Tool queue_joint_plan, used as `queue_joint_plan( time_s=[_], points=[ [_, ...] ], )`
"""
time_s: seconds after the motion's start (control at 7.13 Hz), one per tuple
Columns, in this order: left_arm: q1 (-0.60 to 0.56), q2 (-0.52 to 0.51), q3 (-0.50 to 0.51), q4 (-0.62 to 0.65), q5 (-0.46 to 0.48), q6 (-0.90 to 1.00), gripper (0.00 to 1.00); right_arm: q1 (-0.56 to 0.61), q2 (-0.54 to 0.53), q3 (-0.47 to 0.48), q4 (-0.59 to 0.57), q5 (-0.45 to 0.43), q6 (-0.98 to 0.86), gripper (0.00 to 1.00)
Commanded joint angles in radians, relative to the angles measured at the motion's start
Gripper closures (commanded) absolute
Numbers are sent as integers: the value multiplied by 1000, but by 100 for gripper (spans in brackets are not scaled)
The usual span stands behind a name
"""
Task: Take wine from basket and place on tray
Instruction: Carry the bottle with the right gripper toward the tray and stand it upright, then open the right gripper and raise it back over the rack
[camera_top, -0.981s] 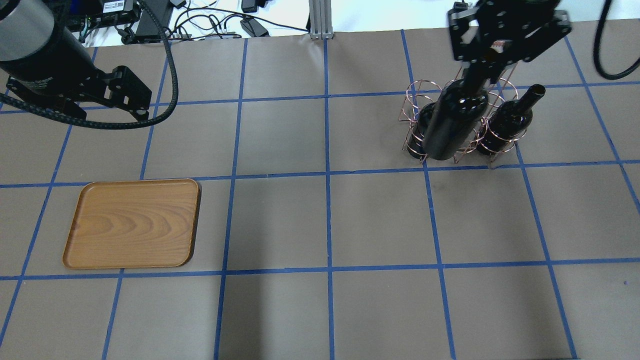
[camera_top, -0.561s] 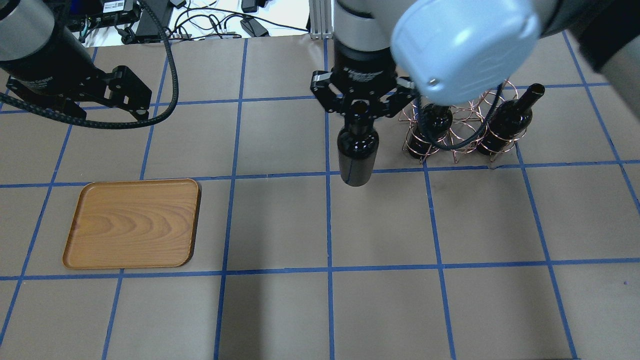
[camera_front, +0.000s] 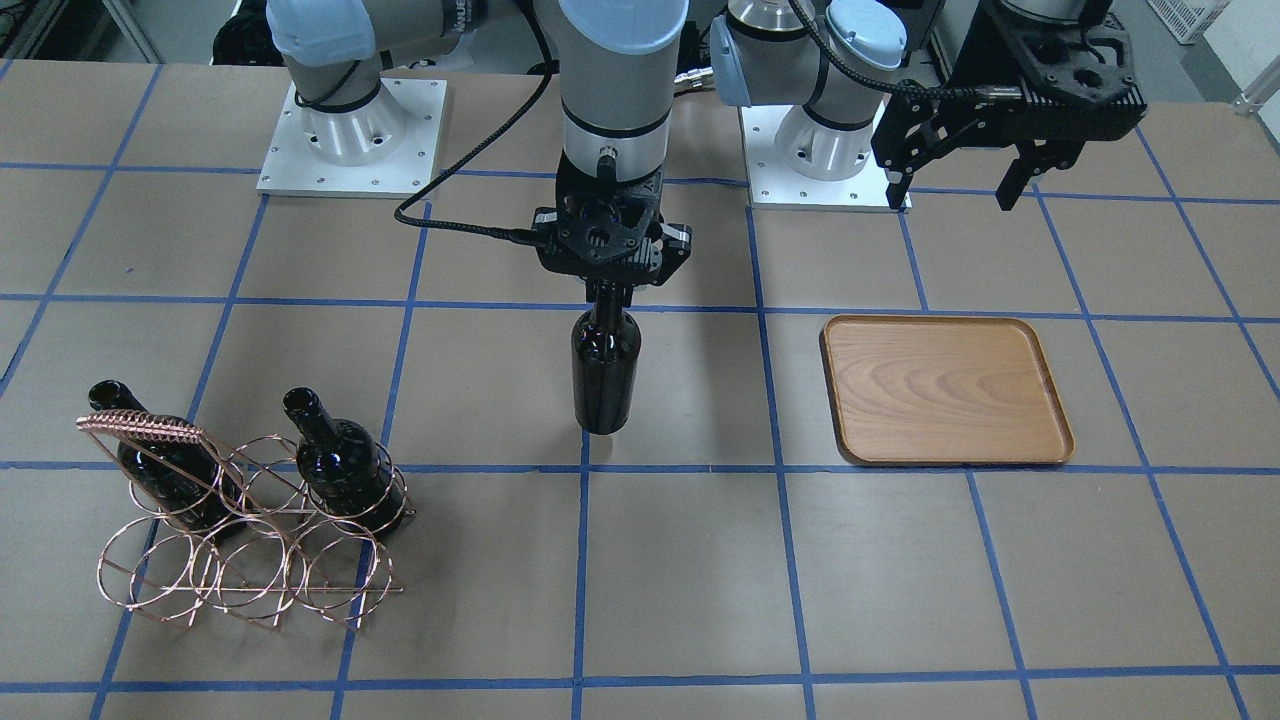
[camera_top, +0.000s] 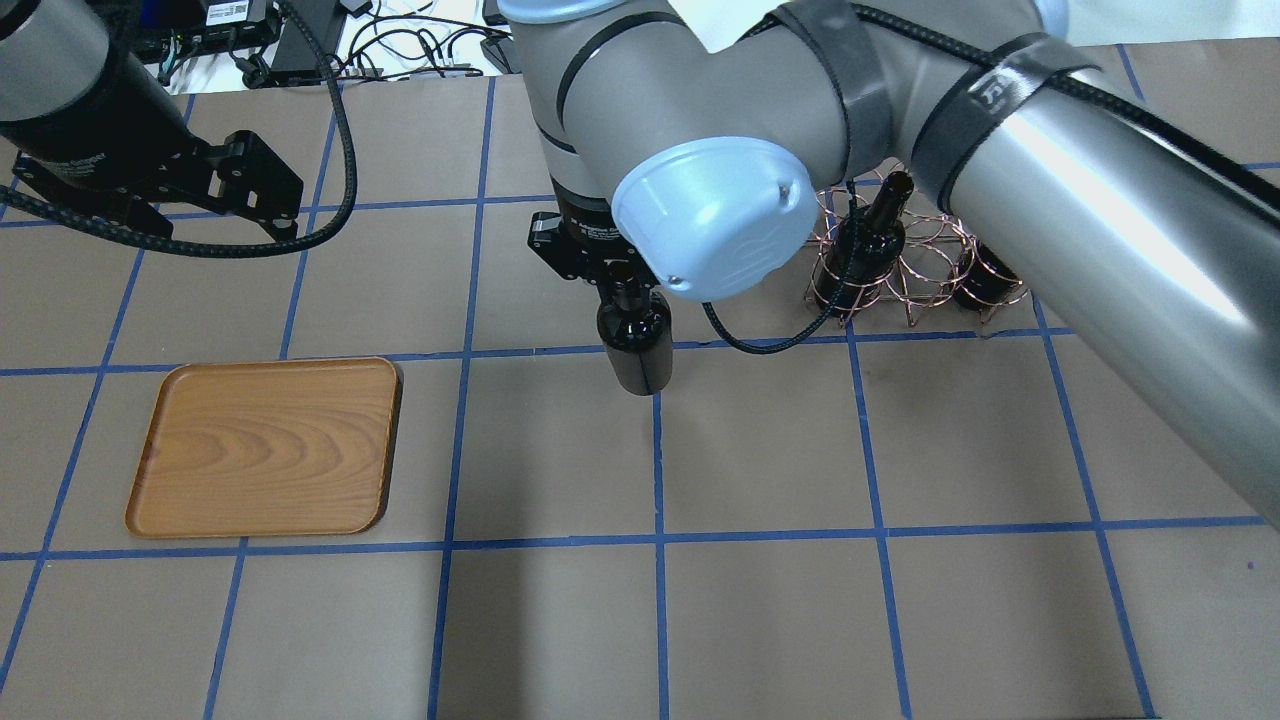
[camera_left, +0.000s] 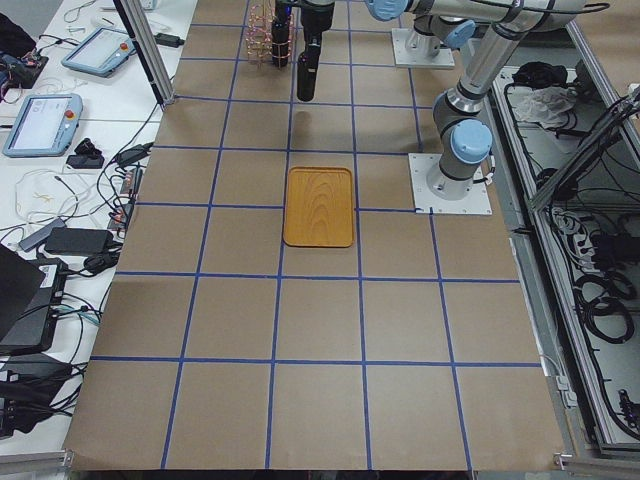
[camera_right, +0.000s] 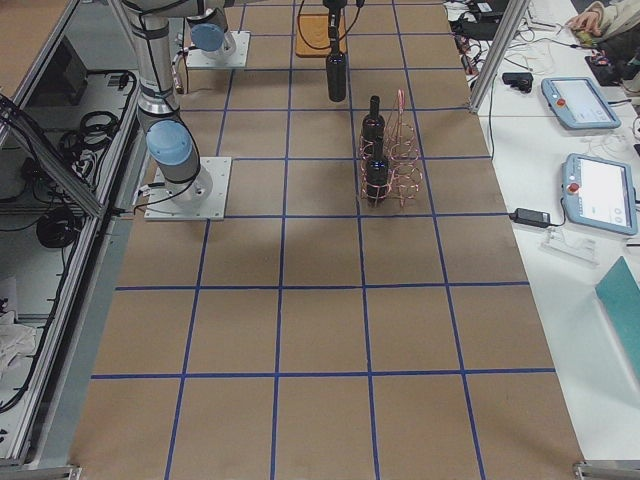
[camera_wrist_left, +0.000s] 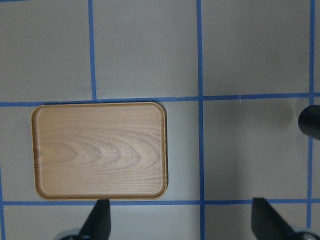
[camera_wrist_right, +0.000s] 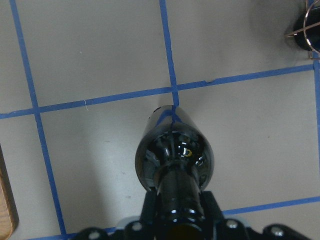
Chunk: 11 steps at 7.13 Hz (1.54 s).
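My right gripper (camera_front: 611, 290) is shut on the neck of a dark glossy wine bottle (camera_front: 603, 372) and holds it upright above the table's middle, between the basket and the tray; the bottle also shows in the overhead view (camera_top: 634, 340) and the right wrist view (camera_wrist_right: 174, 160). The copper wire basket (camera_front: 245, 545) holds two more dark bottles (camera_front: 345, 465). The wooden tray (camera_top: 268, 445) lies flat and bare; it also shows in the left wrist view (camera_wrist_left: 99, 150). My left gripper (camera_front: 955, 180) hangs open and empty above the table, behind the tray.
Blue tape lines grid the brown table. Cables and devices lie beyond the far table edge (camera_top: 400, 45). My right arm (camera_top: 1000, 150) spans over the basket in the overhead view.
My right gripper has carried the bottle down from above the basket and leftward toward the tray, past the table's middle line. The left arm has not moved.
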Motion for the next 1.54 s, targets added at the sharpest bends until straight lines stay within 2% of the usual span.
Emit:
queue_joint_plan(
  time_s=[0.0,0.14,0.28,0.42,0.56,0.7,0.84,0.98,1.26,1.4],
  points=[
    [0,0,0,-1,0,0,0,4,21,28,-31,3,-1,87],
    [0,0,0,-3,0,0,0,4,29,56,-77,3,-1,83],
    [0,0,0,0,0,0,0,4,31,58,-117,2,4,54],
    [0,0,0,0,0,0,0,2,29,52,-113,6,4,30],
    [0,0,0,-1,0,0,0,-13,17,34,-102,8,-10,28],
    [0,0,0,0,0,0,0,-24,5,9,-78,0,-16,7],
    [0,0,0,-1,0,0,0,-69,-12,-32,-41,-6,-136,2],
    [0,0,0,-1,0,0,0,-160,-65,-83,73,-4,-278,1],
    [0,-2,0,2,0,0,0,-382,-181,-88,226,-12,-671,1],
    [0,-2,0,-1,0,0,0,-430,-224,-65,243,-12,-730,0]
  ],
)
